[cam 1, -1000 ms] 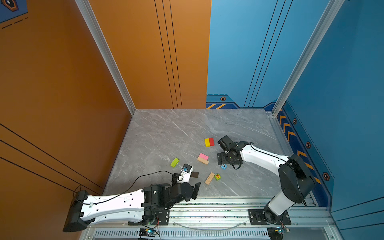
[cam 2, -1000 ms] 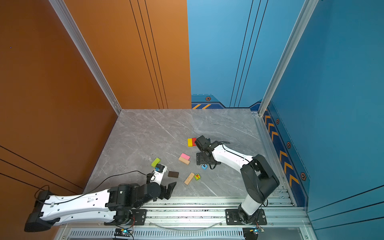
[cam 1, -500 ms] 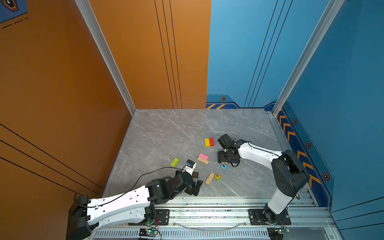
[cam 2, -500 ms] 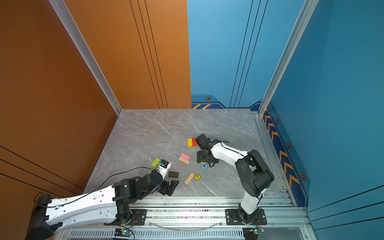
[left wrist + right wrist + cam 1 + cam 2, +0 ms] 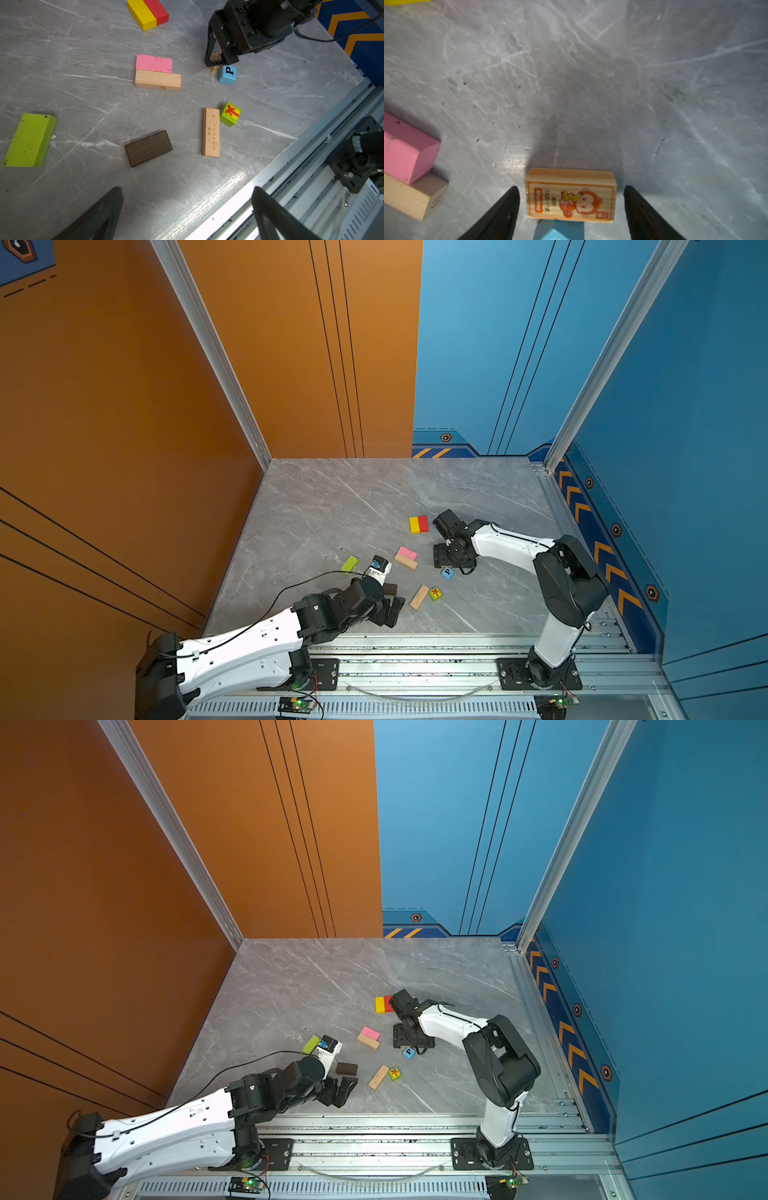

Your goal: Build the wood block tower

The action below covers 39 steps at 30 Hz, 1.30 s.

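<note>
Closing my right tool [image 5: 571, 187], spread clear of both sides of the monkey-printed block [image 5: 570, 195] on the counter [image 5: 353, 510], I risk shoving the blue P cube [image 5: 447, 571] that seems to touch it at 6 o'clock, twisting the block; my left tool [image 5: 187, 188] hangs spread.

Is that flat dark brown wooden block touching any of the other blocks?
No, the flat dark brown wooden block lies alone on the grey marbled tabletop, with bare surface all around it.
</note>
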### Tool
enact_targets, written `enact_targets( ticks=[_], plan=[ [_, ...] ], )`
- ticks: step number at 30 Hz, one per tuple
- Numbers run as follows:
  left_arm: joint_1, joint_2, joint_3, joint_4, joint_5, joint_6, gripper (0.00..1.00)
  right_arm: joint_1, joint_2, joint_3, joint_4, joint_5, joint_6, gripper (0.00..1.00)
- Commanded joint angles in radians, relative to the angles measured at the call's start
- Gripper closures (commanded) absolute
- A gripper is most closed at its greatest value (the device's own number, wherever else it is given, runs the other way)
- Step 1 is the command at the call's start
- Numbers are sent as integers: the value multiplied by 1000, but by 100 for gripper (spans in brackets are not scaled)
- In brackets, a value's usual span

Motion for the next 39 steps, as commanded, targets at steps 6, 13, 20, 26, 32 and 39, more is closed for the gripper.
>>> enact_targets(
  ticks=[6,13,20,26,32,39],
  plan=[
    [39,-34,-9,2,40,24,2,4,36,61,-29,14,9,21],
    [57,-103,-33,-37,29,11,2,29,5,86,-57,26,2,12],
    [70,-196,-80,-82,-3,-37,2,126,-3,201,-123,95,42,9],
    [74,-282,-112,-112,-34,-72,2,184,41,306,-126,130,155,8],
    [76,-336,-135,-141,-75,-110,2,218,132,383,-115,138,301,7],
    [85,-384,-160,-161,-102,-135,2,223,217,432,-115,149,412,7]
  ],
)
